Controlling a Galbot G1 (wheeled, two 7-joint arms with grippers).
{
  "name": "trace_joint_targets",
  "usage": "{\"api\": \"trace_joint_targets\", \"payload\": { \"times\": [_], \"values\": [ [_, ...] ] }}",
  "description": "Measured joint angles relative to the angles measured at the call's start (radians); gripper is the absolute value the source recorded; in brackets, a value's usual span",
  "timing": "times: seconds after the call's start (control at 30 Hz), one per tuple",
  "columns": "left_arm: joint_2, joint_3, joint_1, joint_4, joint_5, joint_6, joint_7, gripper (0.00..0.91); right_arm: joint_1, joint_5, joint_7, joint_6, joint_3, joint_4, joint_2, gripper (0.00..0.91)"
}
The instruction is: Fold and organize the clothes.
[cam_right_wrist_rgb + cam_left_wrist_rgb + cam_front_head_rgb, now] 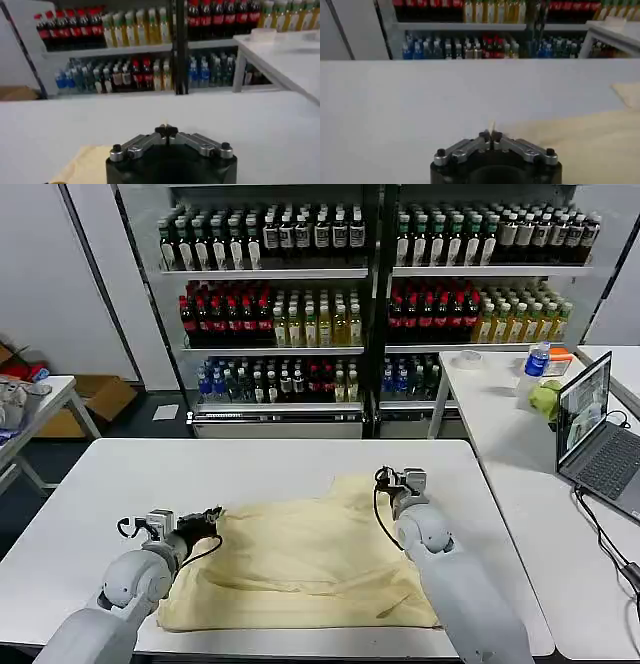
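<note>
- Right now the T-shirt [300, 559] lies spread on the white table [120, 474], somewhat rumpled, its near edge close to the table's front edge; the left gripper [205, 520] sits at the shirt's left edge and the right gripper [392, 480] at its far right corner.
- Seen from the left wrist, the left gripper's [490, 136] fingertips are pressed together with a sliver of pale cloth poking up between them; so it looks pinched on the shirt's edge, though the hold is thin.
- Seen from the right wrist, the right gripper's [166, 131] fingertips are likewise closed tip to tip; cream fabric [85, 162] lies just beside it, but I cannot tell whether any cloth is caught between them.
- What could go wrong, as I judge it: the fabric looks soft and thin, so so small a pinch could slip free once the arm lifts or pulls; if one side holds and the other does not, the shirt would drag askew and the fold would come out crooked.
- Another risk: the near hem lies close to the table's front edge; a pull toward the robot might slide part of it over.
- Wrinkles already in the cloth could be trapped under a fold.
- As for containers: no basket or bin stands on this table; the shelves [270, 272] behind hold rows of bottles, and a laptop [600, 434] sits on the side table, well apart from the work.
</note>
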Motion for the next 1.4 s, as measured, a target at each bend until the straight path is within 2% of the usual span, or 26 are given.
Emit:
{"api": "trace_joint_targets", "payload": {
  "times": [0.33,0.8,1.4],
  "values": [
    [0.022,-0.055,0.057,-0.081,-0.023,-0.003,0.001,0.01,-0.109,0.008,-0.016,0.001,0.052,0.198,-0.07,0.0],
    [0.043,-0.19,0.223,-0.223,-0.036,0.007,0.011,0.01,-0.377,0.015,-0.055,-0.012,0.183,0.492,-0.18,0.0],
    [0.015,-0.292,0.422,-0.342,0.008,0.017,0.037,0.01,-0.677,-0.015,-0.068,-0.059,0.332,0.719,-0.177,0.0]
  ]
}}
